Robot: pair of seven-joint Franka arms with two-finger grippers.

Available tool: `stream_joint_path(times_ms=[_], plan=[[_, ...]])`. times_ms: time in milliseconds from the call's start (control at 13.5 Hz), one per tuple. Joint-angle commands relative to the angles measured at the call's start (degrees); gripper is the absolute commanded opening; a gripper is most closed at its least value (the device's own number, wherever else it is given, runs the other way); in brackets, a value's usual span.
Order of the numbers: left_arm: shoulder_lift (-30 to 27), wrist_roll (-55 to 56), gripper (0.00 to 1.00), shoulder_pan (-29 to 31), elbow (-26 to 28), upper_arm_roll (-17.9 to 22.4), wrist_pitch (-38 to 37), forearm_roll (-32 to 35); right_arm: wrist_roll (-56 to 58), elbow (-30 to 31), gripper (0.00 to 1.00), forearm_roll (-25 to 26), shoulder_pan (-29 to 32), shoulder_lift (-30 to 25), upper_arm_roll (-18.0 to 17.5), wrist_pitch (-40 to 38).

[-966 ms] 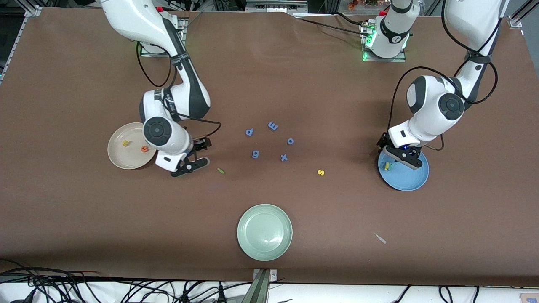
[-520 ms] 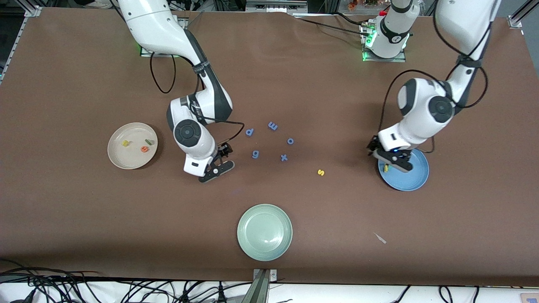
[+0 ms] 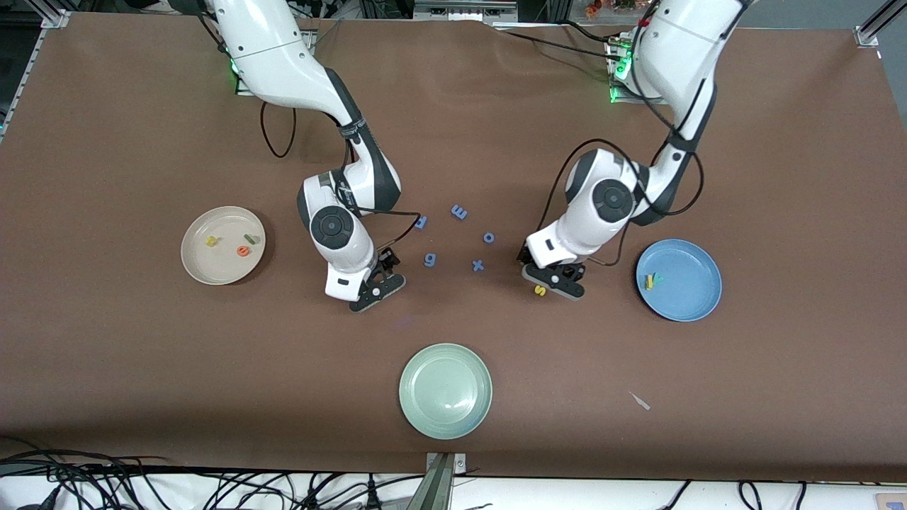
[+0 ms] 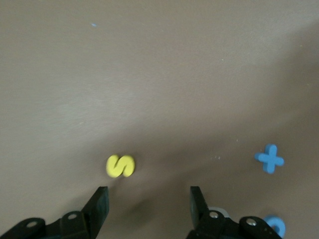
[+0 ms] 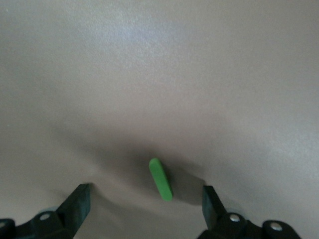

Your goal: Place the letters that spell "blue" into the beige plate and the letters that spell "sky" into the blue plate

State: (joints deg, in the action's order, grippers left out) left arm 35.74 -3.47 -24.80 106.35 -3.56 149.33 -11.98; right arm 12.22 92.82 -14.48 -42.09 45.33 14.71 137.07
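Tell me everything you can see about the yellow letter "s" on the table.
The yellow "s" is a small, thick foam-like letter with rounded edges, lying flat on the brown table. It is alone, not in any plate, between the blue plate and the loose blue letters, with the blue "x" close beside it. The left gripper is over it with fingers open. Nothing touches it except the table.

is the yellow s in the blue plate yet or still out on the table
Out. The yellow s lies on the bare table, under the open left gripper, apart from the blue plate.
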Motion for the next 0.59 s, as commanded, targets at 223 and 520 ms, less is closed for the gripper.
stream_joint_path(times_ms=[223, 520], plan=[[3.0, -0.7, 0.67, -0.2, -4.0, 2.3, -0.6, -0.7, 1.0, -4.1, 0.97, 0.4, 0.8, 2.3, -0.8, 0.4], [4.2, -0.6, 0.66, -1.3, -4.7, 3.0, 0.3, -0.7, 3.4, -3.5, 0.84, 0.0, 1.0, 2.0, -0.9, -0.3]])
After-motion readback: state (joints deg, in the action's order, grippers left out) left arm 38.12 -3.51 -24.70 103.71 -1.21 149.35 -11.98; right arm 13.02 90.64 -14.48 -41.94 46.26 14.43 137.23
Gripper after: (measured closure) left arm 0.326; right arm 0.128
